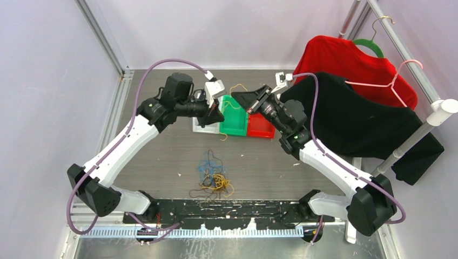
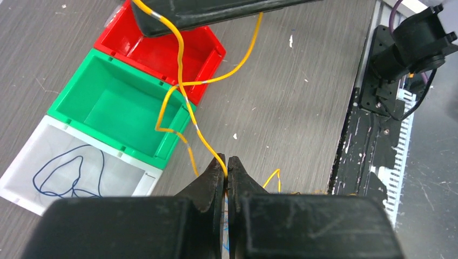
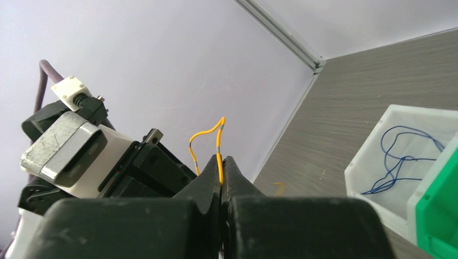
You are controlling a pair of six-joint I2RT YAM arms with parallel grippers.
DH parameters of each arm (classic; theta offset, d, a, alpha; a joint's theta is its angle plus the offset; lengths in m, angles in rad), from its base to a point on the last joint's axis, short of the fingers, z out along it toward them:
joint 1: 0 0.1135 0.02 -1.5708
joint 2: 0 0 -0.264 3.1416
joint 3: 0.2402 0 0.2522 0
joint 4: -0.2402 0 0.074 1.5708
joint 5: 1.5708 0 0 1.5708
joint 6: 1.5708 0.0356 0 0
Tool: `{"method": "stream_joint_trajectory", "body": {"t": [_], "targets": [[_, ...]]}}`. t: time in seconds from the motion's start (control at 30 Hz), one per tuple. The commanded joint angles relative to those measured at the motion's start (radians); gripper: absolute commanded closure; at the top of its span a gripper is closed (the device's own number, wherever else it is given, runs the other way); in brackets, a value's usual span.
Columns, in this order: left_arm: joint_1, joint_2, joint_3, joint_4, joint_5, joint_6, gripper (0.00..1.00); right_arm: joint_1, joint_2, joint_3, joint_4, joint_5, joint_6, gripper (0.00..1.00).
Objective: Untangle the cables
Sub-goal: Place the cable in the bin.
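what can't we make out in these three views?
- Top external: the yellow cable between the left gripper and right gripper is too thin to trace; the arms cover the clamp points.
- Top external: the cable pile is too small to tell how the strands cross.
- Left wrist: the fingers hide the cable's lower end.
- Right wrist: the green bin is cut by the edge.

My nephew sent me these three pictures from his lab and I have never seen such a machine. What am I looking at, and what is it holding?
Two robot arms are bolted at the near edge of a table. The wide picture looks down from above; the other two come from cameras on each wrist. On the table lie a tangle of thin cables and white, green and red bins; a blue cable lies in the white one. The left gripper and right gripper are both shut on one yellow cable, held above the bins.
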Motion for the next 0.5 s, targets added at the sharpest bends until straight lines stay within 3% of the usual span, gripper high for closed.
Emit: {"method": "stream_joint_trajectory", "body": {"t": [0.0, 0.23, 0.33, 0.37, 0.47], "targets": [[-0.018, 0.007, 0.041, 0.033, -0.023, 0.08, 0.98, 0.0, -0.041, -0.025, 0.137, -0.005, 0.132, 0.99], [-0.07, 0.076, 0.048, 0.059, -0.122, 0.133, 0.98, -0.011, -0.041, -0.025, 0.155, 0.029, 0.219, 0.99], [-0.074, 0.116, 0.107, 0.077, -0.101, 0.093, 0.88, -0.024, -0.067, -0.016, 0.071, 0.058, 0.146, 0.99], [-0.074, 0.129, 0.131, 0.067, -0.086, 0.083, 0.76, -0.03, -0.083, -0.01, 0.003, 0.076, 0.094, 0.99], [-0.075, 0.155, 0.191, 0.023, -0.035, 0.063, 0.12, -0.051, -0.133, 0.019, -0.204, 0.163, -0.09, 0.99]]}}
